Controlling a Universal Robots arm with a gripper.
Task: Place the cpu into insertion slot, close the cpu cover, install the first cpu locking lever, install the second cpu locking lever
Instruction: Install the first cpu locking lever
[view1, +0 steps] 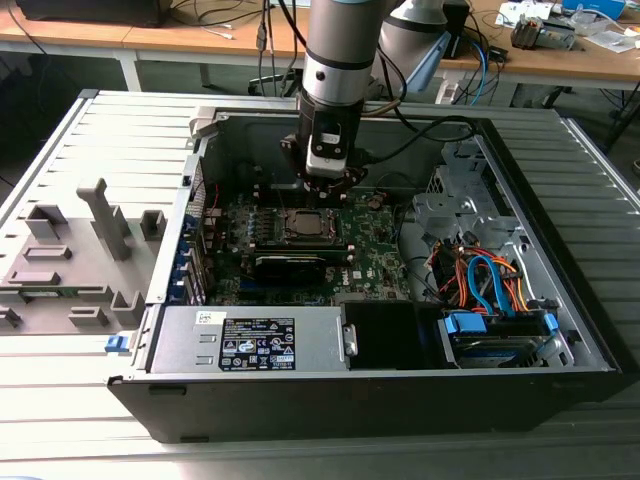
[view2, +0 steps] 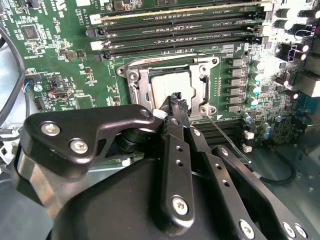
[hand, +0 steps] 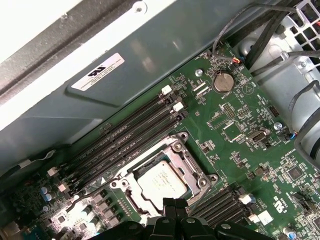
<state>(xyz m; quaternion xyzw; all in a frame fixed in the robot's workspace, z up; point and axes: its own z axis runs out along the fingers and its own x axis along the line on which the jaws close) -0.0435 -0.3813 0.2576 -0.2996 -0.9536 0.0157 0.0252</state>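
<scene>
Hovering pinched together on nothing, the jaws hang close over one edge of the cpu cover (view2: 134, 84), which looks lowered around the cpu (view2: 169, 86) seated in its socket, and since the thin locking lever (view2: 227, 139) beside it seems unlatched, a slipping push could scrape the motherboard (hand: 235, 135).

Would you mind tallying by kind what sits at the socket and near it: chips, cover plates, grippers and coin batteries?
cpu: 1
cpu cover: 1
gripper: 1
coin battery: 1
Total: 4
</scene>
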